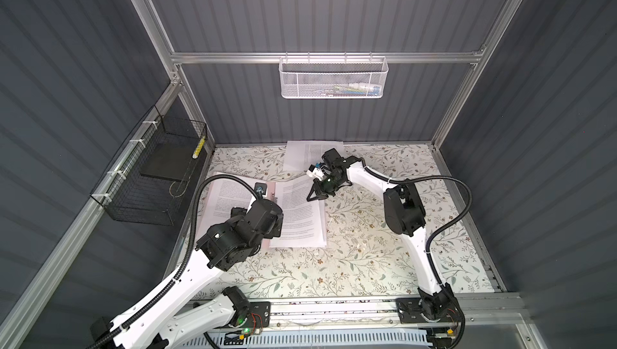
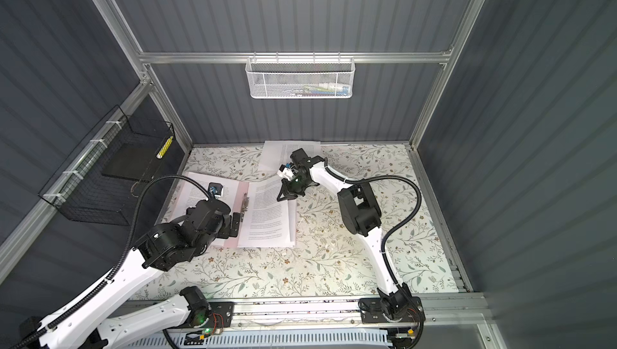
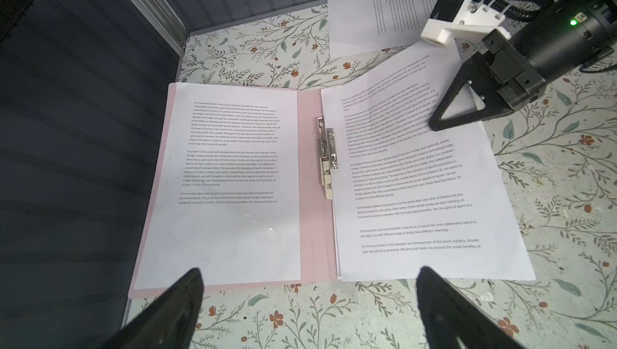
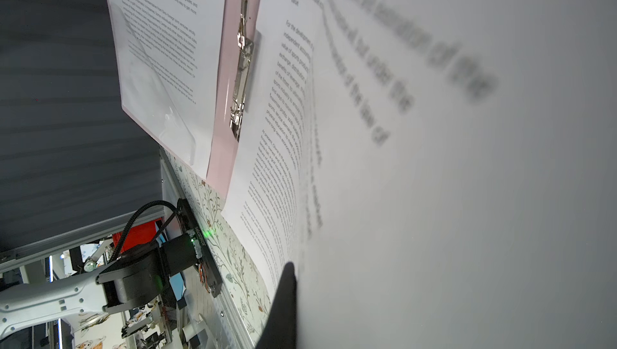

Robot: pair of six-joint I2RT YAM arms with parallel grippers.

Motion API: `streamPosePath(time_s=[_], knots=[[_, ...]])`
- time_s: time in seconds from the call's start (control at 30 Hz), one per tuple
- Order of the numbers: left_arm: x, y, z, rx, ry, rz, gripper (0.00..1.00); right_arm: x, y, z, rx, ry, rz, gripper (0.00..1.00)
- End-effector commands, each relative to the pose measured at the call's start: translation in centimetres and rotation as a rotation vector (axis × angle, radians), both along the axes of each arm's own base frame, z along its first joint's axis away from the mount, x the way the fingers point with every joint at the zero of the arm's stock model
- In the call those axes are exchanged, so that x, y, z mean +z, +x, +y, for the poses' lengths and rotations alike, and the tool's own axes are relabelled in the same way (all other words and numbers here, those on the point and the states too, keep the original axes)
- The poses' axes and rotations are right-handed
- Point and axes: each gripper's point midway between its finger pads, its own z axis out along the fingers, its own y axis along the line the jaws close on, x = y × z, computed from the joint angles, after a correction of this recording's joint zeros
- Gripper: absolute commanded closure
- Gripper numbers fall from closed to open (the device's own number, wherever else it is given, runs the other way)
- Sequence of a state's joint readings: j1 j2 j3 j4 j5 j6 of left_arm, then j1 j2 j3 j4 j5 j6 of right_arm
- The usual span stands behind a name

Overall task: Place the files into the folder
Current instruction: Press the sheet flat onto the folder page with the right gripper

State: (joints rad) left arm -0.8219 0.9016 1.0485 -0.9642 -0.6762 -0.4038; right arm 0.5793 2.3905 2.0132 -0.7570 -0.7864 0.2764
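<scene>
The pale pink folder [image 3: 312, 217] lies open on the table, with its metal clip [image 3: 325, 153] along the spine. One of the files [image 3: 233, 163] rests on its left half and a stack of files [image 3: 417, 203] covers its right half. Another sheet [image 1: 298, 158] lies apart by the back wall. My right gripper [image 1: 310, 198] is shut on the far corner of the stack's top sheet, which curves upward there. In the right wrist view that sheet [image 4: 467, 197] fills the right half of the frame and hides one finger. My left gripper [image 3: 310, 279] hovers open over the folder's near edge, holding nothing.
A black wire basket [image 1: 150, 177] holding a flat black slab hangs on the left wall. A white mesh basket [image 1: 332, 78] hangs on the back rail. The floral table cover [image 1: 350, 257] runs to aluminium frame posts at the corners.
</scene>
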Motion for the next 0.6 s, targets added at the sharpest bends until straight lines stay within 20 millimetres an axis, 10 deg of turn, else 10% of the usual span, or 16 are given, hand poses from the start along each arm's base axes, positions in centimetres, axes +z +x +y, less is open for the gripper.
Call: streamPosePath(time_s=[0.0, 0.43, 0.57], knots=[[-0.29, 0.04, -0.32, 0.005, -0.022, 0.008, 0.0, 0.16, -0.42, 0.45, 0.02, 0.012, 0.015, 1.0], [-0.95, 0.14, -0.83, 0.0, -0.032, 0.026, 0.0, 0.25, -0.3, 1.4, 0.0, 0.042, 0.028, 1.0], [-0.96, 0.11, -0.88, -0.003, -0.034, 0.027, 0.0, 0.51, -0.26, 1.11, -0.001, 0.036, 0.002, 0.86]])
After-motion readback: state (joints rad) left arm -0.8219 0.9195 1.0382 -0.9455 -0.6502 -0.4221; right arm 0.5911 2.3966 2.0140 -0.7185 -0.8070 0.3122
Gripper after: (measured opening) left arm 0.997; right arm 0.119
